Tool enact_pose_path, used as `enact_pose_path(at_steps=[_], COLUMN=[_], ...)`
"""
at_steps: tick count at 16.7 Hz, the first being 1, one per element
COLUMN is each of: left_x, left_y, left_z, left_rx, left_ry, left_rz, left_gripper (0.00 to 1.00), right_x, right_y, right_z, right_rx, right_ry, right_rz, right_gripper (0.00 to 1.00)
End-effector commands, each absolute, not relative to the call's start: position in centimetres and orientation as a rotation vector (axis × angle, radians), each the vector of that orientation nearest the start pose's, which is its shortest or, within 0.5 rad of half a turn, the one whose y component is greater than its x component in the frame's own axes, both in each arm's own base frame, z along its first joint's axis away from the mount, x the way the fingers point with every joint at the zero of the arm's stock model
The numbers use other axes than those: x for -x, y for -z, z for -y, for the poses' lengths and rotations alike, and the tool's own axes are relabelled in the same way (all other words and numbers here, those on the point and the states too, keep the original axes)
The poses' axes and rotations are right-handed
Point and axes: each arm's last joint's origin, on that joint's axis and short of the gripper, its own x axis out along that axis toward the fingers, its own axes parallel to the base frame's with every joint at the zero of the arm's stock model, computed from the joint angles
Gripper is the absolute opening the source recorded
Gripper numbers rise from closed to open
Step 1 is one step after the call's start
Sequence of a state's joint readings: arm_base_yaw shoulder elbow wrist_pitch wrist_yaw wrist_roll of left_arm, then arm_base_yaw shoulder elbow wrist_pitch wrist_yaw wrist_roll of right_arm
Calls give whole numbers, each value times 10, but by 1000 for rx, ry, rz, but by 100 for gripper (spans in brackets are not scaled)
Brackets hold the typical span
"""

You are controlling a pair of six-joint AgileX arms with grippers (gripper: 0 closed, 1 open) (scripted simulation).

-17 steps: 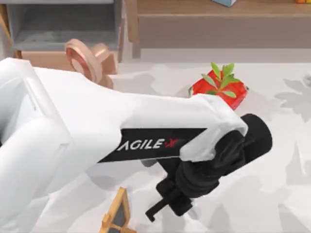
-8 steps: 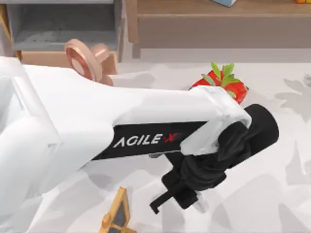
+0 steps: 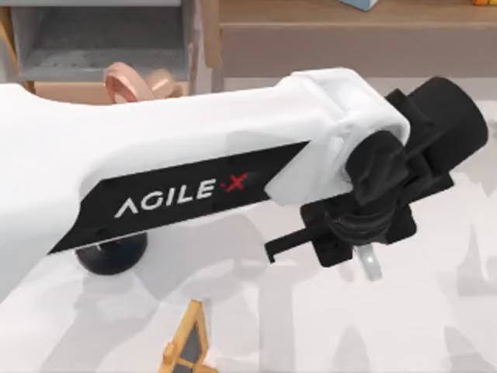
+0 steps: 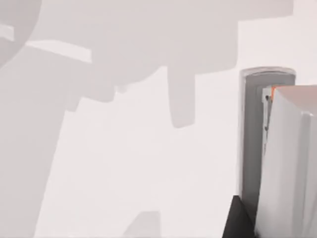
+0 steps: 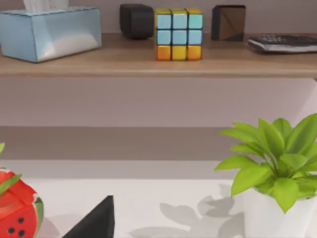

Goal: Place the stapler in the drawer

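My left gripper (image 3: 363, 250) hangs high over the middle right of the table, shut on the stapler (image 3: 373, 264), whose whitish end pokes out below the black fingers. In the left wrist view the stapler (image 4: 252, 129) shows as a grey and white bar held well above the pale tabletop. The drawer (image 3: 101, 47) stands open at the back left, with a grey inside and a tan front panel (image 3: 66, 93), far to the left of the gripper. A dark part of my right gripper (image 5: 94, 220) shows in the right wrist view.
A pink ring-shaped object (image 3: 128, 81) stands by the drawer front. A dark round object (image 3: 112, 252) lies under my left arm, and a yellow-framed wedge (image 3: 186, 346) near the front. The brown shelf (image 3: 349, 23) carries a tissue box (image 5: 49, 29) and a colour cube (image 5: 179, 33). A watermelon-patterned plant pot and a potted plant (image 5: 277, 158) stand below.
My left arm has risen and swung toward the back right, lifting the stapler off the table. The arm now covers the watermelon-patterned plant pot in the top view.
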State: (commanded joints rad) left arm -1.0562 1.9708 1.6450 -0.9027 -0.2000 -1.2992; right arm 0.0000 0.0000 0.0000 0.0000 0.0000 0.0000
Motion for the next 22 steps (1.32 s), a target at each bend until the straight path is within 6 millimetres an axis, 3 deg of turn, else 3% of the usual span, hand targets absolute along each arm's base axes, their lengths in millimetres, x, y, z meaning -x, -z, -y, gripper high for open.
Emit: enact_pose_path(at_steps=[3,5,9,12,15,19,22], left_x=[-225,-243,-308,-368,-415,-445,-454], left_y=[-264,-283,-303,-300,-286,-263,-222], left_z=[343,327,262,180,69,-74,-147], left_rx=[331,277,146,55,10,-17,-38], left_ry=[119,180,176,90,-12,-73,-49], left_rz=[-1165,-1115,-1055,-1076,-1141,-1183,-1227], left_gripper=[0,0,0,0,0,0,0], right_x=[-106,-106,-106,-106,-106,-106,-106], right_y=[-160,-160,-160,-160,-160,-160,-160], right_z=[1,1,1,1,1,1,1], right_rx=[0,0,0,0,0,0,0], right_ry=[0,0,0,0,0,0,0], right_rz=[0,0,0,0,0,0,0], right_gripper=[100,100,100,100,100,100,100])
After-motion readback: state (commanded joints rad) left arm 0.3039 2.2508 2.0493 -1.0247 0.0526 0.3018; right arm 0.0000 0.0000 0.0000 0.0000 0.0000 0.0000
